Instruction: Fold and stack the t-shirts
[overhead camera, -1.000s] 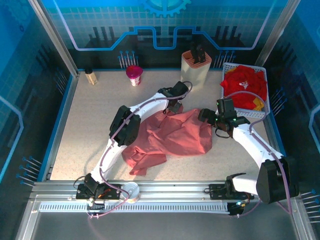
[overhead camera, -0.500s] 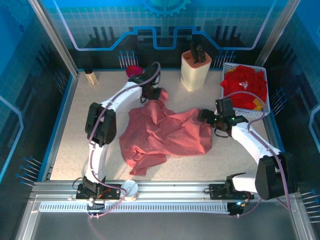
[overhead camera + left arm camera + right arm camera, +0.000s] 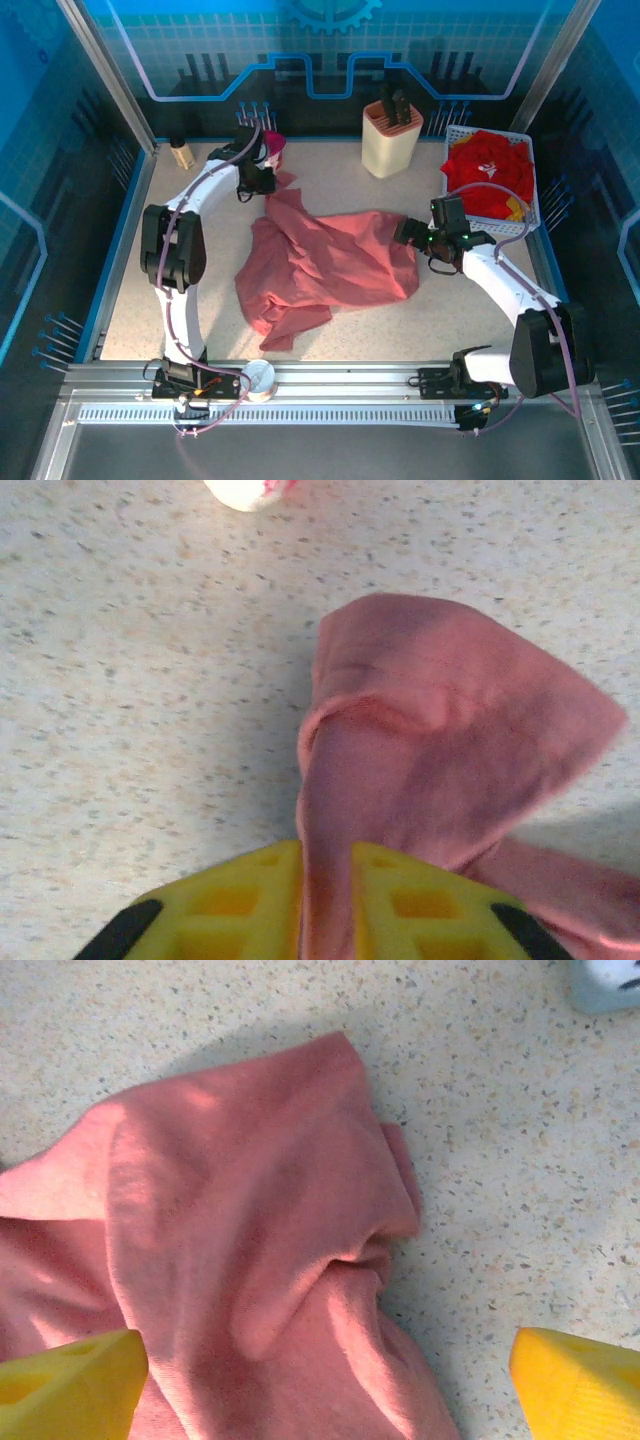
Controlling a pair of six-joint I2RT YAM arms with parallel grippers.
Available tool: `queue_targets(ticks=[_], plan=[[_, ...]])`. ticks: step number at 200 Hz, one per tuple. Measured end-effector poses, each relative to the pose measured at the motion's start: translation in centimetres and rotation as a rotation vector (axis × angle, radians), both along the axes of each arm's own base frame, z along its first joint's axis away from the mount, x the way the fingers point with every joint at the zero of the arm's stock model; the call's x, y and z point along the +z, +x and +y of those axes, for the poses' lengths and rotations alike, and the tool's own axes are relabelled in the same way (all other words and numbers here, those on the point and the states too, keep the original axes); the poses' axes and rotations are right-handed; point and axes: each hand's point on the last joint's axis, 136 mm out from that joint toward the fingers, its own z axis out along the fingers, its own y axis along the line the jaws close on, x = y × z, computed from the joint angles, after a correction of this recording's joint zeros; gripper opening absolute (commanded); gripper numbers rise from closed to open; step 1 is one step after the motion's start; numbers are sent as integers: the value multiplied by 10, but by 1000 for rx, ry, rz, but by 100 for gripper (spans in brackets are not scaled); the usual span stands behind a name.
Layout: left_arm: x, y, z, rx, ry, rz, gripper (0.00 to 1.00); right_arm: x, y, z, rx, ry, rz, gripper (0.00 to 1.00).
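Note:
A dusty salmon-pink t-shirt [image 3: 330, 265] lies rumpled in the middle of the table, one corner drawn out toward the far left. My left gripper [image 3: 258, 180] has just let go of that corner: in the left wrist view the cloth [image 3: 450, 740] lies below the yellow fingers [image 3: 230, 900], which still stand close together over it. My right gripper [image 3: 415, 240] hangs open over the shirt's right edge, and its yellow fingertips [image 3: 70, 1390] are far apart over a fold of the cloth [image 3: 240, 1240]. Bright red t-shirts [image 3: 488, 170] with a bit of yellow fill the white mesh basket [image 3: 535, 215].
A cream knife block [image 3: 392, 135] stands at the back, left of the basket. A pink cup [image 3: 272, 148] sits just beyond my left gripper, and a small bottle [image 3: 181, 152] stands in the far left corner. A white round object [image 3: 260, 378] rests on the near rail.
My left arm has swung from the table's middle to the far left, dragging the shirt's corner with it and stretching the cloth out. The right arm has barely moved.

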Motion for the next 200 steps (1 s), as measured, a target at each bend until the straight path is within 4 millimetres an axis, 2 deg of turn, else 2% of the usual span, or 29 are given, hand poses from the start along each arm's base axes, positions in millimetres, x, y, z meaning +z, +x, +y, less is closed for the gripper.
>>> queue_targets(ticks=[7, 14, 38, 50, 71, 89, 111, 133, 162, 177, 200], plan=[[0, 0, 3, 14, 7, 3, 45, -4, -1, -1, -1, -6, 14, 94], [0, -1, 5, 28, 10, 7, 50, -7, -2, -1, 1, -11, 28, 93], [2, -8, 7, 61, 10, 26, 53, -21, -8, -2, 13, -30, 83, 91], [4, -18, 6, 62, 10, 28, 54, -26, -11, -3, 19, -37, 100, 88], [6, -56, 0, 61, 2, 57, 54, -37, -22, -5, 31, -43, 125, 84], [4, -94, -8, 52, -6, 85, 54, -52, -41, -6, 48, -39, 164, 83], [-11, -142, -15, 40, -12, 136, 54, -67, -64, -4, 65, -17, 204, 75], [-30, -184, -18, 31, -9, 198, 53, -76, -76, -1, 83, 7, 234, 68], [-41, -220, -21, 28, -14, 233, 52, -74, -73, 4, 87, 35, 223, 48], [-38, -230, -23, 29, -25, 221, 52, -74, -72, 6, 83, 50, 222, 39], [-35, -240, -23, 36, -40, 209, 52, -75, -71, 8, 88, 63, 225, 18]])
